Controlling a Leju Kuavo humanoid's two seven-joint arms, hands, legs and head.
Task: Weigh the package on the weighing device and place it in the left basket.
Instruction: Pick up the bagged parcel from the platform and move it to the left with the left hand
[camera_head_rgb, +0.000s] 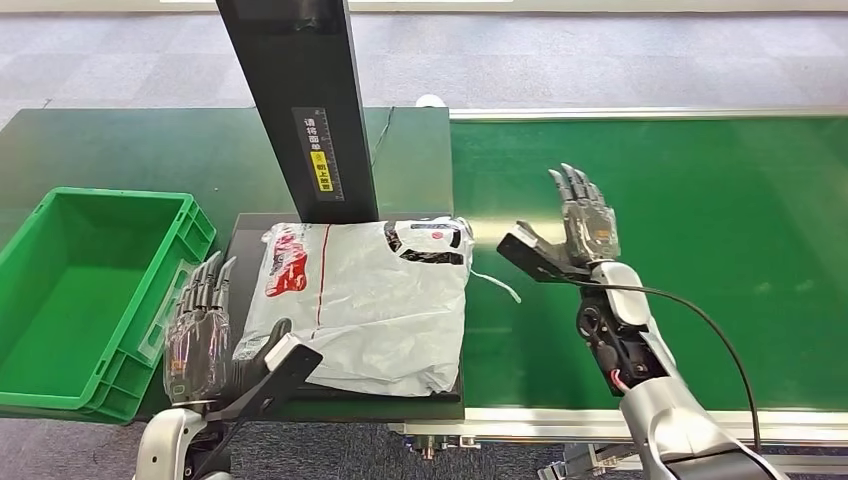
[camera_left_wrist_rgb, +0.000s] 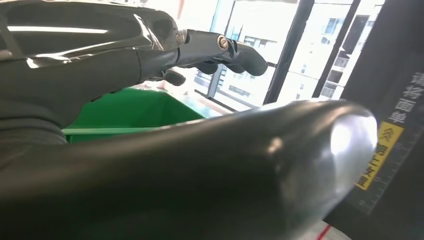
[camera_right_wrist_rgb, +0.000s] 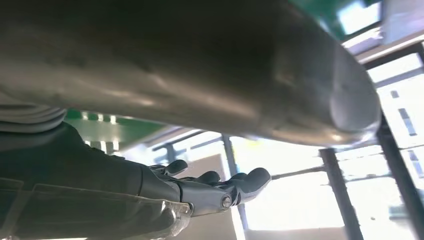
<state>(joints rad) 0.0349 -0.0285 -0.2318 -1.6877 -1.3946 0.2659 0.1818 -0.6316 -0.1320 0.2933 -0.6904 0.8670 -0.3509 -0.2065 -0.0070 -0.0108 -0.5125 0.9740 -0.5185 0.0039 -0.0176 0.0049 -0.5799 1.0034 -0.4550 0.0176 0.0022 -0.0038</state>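
Head view, read from left to right: a green rectangular plastic basket (camera_head_rgb: 60, 290) with ribbed walls is seen at the far left on the dark green table (camera_head_rgb: 120, 150), and nothing is seen inside it. Just beside its right wall the left hand (camera_head_rgb: 200, 325) is held with its fingers (camera_head_rgb: 208, 285) straight and close together and its thumb (camera_head_rgb: 275, 365) spread toward the package; nothing is gripped, and whether the thumb touches the bag cannot be told. Next to it a white crumpled plastic mailing package (camera_head_rgb: 365, 300) with red and black print is laid flat on the black square weighing platform (camera_head_rgb: 245, 240) (its near edge reaches the platform's front rim). A black upright post (camera_head_rgb: 300, 90), bearing a label strip with a yellow patch, is seen rising from behind the package. Further right, the right hand (camera_head_rgb: 575, 235) is raised over the bright green conveyor belt (camera_head_rgb: 700, 230), apart from the package, fingers extended upward and thumb spread sideways, holding nothing. A black cable (camera_head_rgb: 690, 310) is seen running along the right forearm. Grey carpet (camera_head_rgb: 600, 60) is visible beyond the belt.
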